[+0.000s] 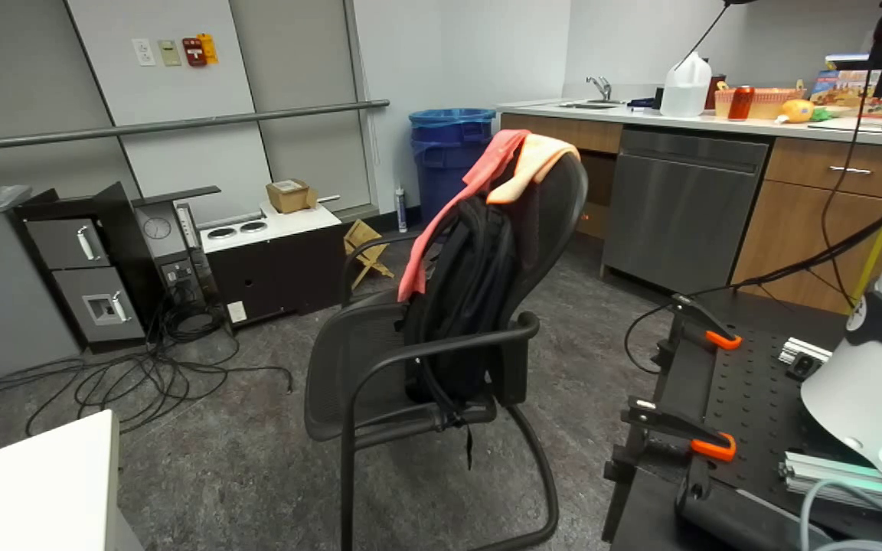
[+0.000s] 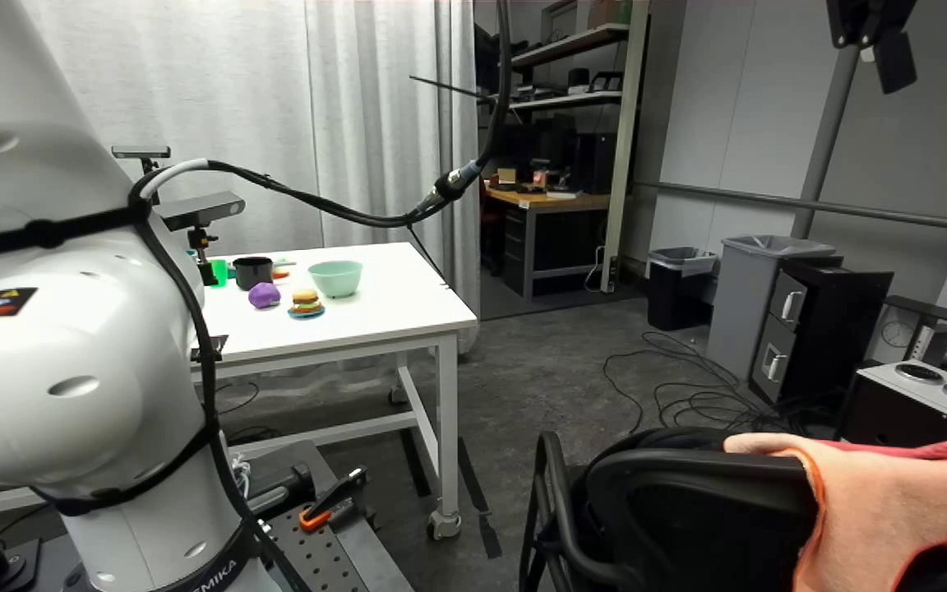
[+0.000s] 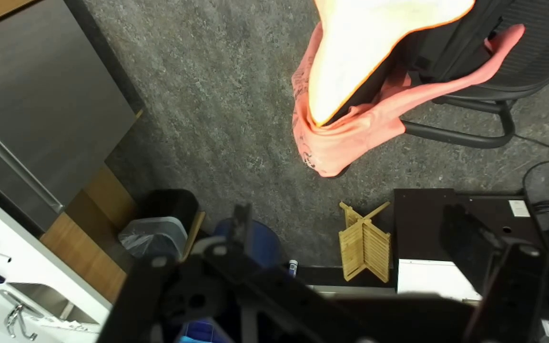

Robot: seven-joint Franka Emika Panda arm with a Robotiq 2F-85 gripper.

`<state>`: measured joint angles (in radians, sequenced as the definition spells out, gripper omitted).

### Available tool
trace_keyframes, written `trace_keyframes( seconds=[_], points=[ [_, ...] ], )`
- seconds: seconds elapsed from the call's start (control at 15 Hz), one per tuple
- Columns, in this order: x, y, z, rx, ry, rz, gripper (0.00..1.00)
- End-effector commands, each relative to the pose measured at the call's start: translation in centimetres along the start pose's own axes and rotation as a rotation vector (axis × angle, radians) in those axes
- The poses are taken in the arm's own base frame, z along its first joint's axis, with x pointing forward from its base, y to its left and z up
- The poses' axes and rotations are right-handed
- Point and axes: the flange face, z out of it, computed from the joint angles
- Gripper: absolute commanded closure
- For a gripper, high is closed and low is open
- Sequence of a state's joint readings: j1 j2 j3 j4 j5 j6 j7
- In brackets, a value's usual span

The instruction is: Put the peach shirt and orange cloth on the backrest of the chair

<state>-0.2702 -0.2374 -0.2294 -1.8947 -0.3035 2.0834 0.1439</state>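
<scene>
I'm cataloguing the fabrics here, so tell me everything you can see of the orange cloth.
The orange cloth is pale orange with a brighter orange edge; its surface looks soft and fuzzy, like towelling. It is draped loosely over the top of the backrest, one corner hanging toward the seat, and it partly overlaps and touches the peach shirt. Whether that corner touches the black backpack I can't tell. In the wrist view, most of it is washed out.

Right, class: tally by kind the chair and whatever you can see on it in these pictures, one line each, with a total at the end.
Chair: 1, black
Peach shirt: 1, draped over the backrest
Orange cloth: 1, draped there too
Backpack: 1, black
Total: 4
</scene>
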Motion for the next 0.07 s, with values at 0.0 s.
trace_keyframes(
  seconds=[0.0],
  points=[
    [0.08, 0.04, -0.05, 0.000, -0.001, 0.000, 0.00]
  ],
)
